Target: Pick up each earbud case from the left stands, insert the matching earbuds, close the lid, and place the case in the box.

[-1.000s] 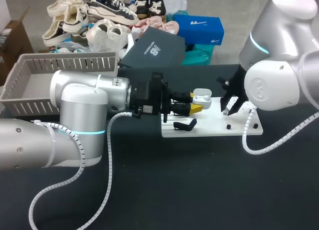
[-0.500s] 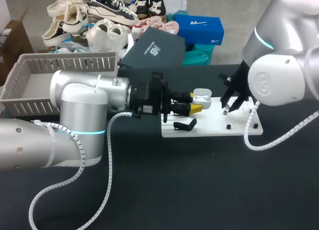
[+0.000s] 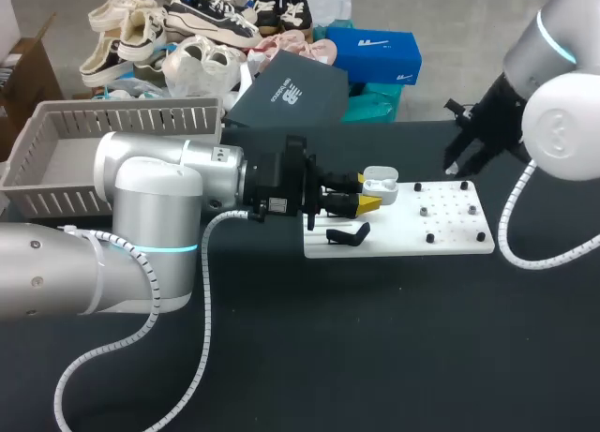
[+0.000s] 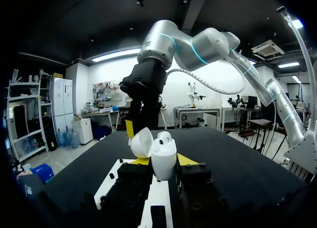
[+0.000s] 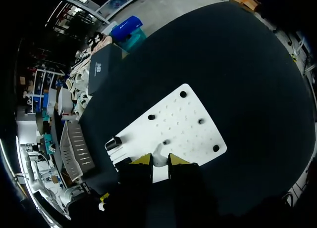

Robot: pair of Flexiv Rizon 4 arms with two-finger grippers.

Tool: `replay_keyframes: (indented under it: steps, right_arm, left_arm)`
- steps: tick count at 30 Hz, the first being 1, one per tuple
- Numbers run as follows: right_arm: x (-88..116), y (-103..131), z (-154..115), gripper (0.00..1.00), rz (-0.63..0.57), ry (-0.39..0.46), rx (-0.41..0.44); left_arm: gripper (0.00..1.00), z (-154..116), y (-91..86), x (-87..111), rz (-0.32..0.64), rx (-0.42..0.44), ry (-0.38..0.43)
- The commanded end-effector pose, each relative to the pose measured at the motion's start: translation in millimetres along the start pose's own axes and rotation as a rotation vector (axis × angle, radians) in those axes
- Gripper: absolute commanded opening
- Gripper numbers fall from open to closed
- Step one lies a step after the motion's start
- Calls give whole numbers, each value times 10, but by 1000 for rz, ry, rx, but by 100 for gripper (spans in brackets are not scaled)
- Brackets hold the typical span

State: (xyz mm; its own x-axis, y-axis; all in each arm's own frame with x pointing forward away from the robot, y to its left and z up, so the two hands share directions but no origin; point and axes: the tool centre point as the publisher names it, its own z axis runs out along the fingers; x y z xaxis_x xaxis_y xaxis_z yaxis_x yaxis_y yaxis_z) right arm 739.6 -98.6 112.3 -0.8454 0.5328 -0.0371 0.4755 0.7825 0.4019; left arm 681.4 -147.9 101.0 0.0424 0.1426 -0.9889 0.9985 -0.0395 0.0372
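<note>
The small white plastic earbud case (image 3: pixel 380 182) is held up over the 9 o'clock end of the flat white plastic board (image 3: pixel 450 228), with its round lid flipped open. One white earbud (image 4: pixel 165 136) is sat in the case. The case is clamped from two sides by the left gripper (image 3: pixel 367 191) — a yellow tip is pressed on each side.

At about 3 o'clock of the case, well apart from it, the right gripper (image 3: pixel 464 162) is held up over the board's far corner. Its yellow tips are close together and pinched on another white earbud (image 5: pixel 158 155).

A bent black plastic stand (image 3: pixel 347 233) is seen on the board at 7 o'clock of the case. A few small black pegs (image 3: pixel 429 237) are dotted over the board's 3 o'clock half. A grey slatted plastic basket (image 3: pixel 122 113) is set far off at 9 o'clock.
</note>
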Motion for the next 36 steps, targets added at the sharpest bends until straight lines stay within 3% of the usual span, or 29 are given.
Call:
replay_keyframes:
  steps: [1,7,14,26,36]
  right_arm:
    - [136,-78,-431,0,-24,-43,-36]
    - [287,22,-792,0,-87,-48,-81]
    - [540,164,-1023,0,-178,55,-92]
    - [946,458,-1026,0,-345,240,4]
    - [1172,691,-900,0,-521,291,37]
  left_arm:
    - [0,4,25,8,0,6,0]
    - [0,4,25,8,0,6,0]
    - [0,4,25,8,0,6,0]
    - [0,4,25,8,0,6,0]
    - [0,4,25,8,0,6,0]
